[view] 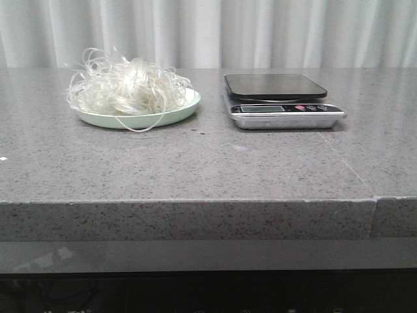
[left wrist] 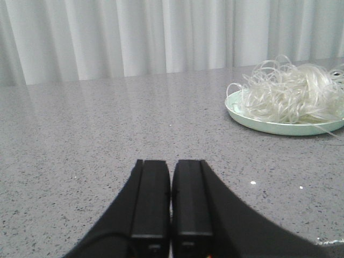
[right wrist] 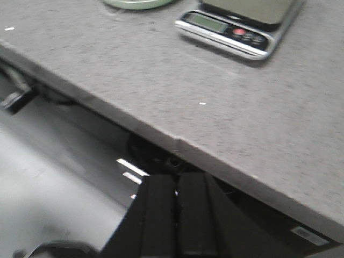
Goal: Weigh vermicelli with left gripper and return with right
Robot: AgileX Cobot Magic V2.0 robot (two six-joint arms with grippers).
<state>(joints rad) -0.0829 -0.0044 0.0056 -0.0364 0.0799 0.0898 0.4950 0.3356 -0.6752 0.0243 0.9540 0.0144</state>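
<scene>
The vermicelli (view: 127, 88), a fluffy nest of thin white translucent strands, lies on a pale green plate (view: 186, 107) at the left of the grey stone table. A silver kitchen scale (view: 283, 104) with a dark weighing plate stands to its right, nothing on it. Neither gripper shows in the front view. In the left wrist view my left gripper (left wrist: 171, 164) is shut and empty, low over the table, well apart from the vermicelli (left wrist: 290, 94) and the plate (left wrist: 279, 126). In the right wrist view my right gripper (right wrist: 176, 180) is shut and empty, out past the table's front edge, far from the scale (right wrist: 236, 27).
White curtains (view: 208, 32) hang behind the table. The table's front edge (view: 195, 202) has a seam (view: 374, 199) near its right end. Below that edge the right wrist view shows a dark gap and cables (right wrist: 21, 94).
</scene>
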